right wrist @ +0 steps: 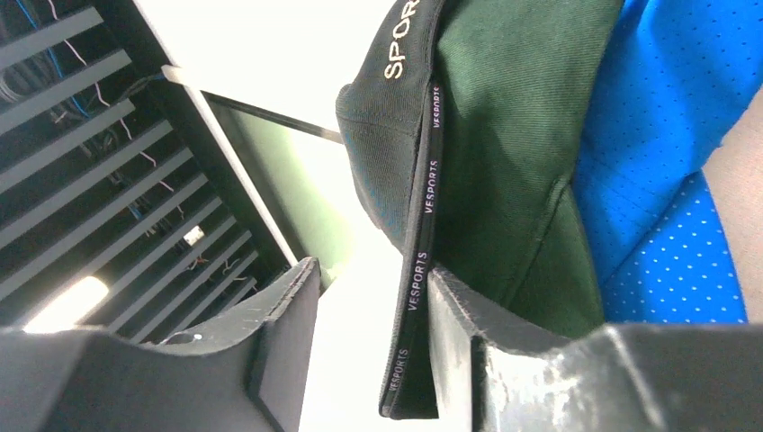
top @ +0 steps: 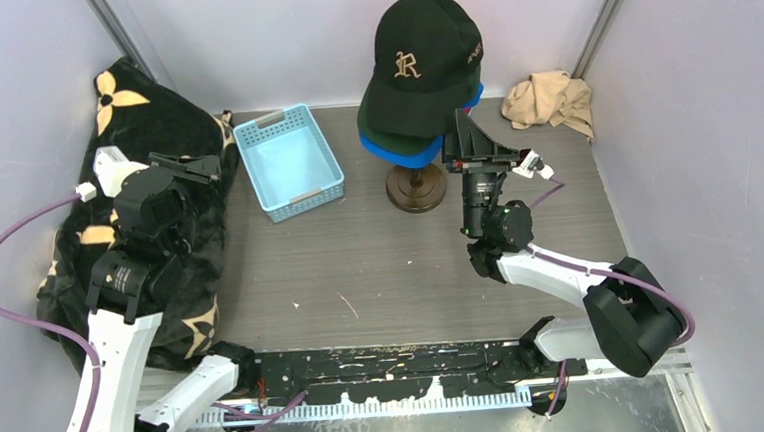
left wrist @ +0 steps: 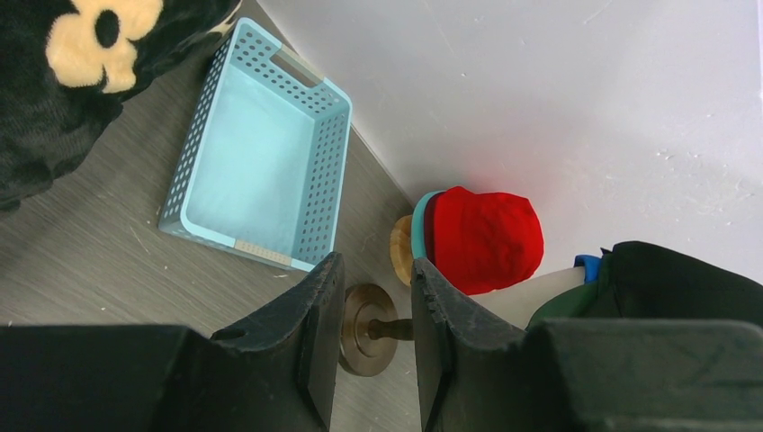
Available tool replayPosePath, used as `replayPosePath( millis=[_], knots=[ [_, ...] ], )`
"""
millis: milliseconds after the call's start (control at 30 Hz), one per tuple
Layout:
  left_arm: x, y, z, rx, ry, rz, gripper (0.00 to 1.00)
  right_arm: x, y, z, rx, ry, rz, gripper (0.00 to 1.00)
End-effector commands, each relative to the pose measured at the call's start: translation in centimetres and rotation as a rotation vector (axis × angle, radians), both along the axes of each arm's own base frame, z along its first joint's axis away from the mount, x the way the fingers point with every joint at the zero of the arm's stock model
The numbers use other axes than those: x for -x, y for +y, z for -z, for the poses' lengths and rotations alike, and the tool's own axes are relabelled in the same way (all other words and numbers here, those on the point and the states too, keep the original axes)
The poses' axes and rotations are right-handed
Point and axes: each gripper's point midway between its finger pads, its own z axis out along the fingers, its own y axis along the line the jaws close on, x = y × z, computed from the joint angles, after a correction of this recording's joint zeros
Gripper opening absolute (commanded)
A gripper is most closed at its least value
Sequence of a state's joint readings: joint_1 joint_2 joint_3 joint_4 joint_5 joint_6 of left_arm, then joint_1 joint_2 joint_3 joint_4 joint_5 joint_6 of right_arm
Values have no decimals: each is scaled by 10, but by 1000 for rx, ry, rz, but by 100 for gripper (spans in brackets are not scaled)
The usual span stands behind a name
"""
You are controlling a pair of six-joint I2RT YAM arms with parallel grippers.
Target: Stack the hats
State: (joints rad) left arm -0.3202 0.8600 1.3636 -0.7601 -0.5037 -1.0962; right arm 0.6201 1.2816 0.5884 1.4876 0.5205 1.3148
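Note:
A black cap with a gold letter (top: 420,58) tops a stack on a stand, over a dark green cap (right wrist: 513,153) and a blue cap (top: 409,154). My right gripper (top: 471,135) is at the stack's right underside. In the right wrist view it (right wrist: 373,279) is open, and the black cap's lettered edge band (right wrist: 416,297) hangs between the jaws against the right finger. A red bucket hat (left wrist: 486,238), with teal and orange hats under it, lies by the back wall behind the stand. My left gripper (top: 200,167) is open and empty (left wrist: 378,270) over the left side.
A light blue perforated basket (top: 290,162) stands left of the stand's round wooden base (top: 416,189). A dark flowered blanket (top: 151,110) fills the left side under the left arm. A beige rag (top: 549,99) lies in the back right corner. Walls close in on three sides.

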Motion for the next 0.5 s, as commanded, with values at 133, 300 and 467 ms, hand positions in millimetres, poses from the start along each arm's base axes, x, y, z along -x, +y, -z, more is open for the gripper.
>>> replayPosePath(
  millis=[133, 300, 467],
  knots=[
    [5, 5, -10, 16, -45, -20, 34, 41, -40, -29, -109, -119, 55, 54],
    [5, 5, -10, 18, -47, -21, 33, 47, -46, -24, -93, -101, 68, 55],
    [5, 4, -14, 19, -56, -15, 33, 46, -50, -13, -15, 4, 95, 55]
  ],
)
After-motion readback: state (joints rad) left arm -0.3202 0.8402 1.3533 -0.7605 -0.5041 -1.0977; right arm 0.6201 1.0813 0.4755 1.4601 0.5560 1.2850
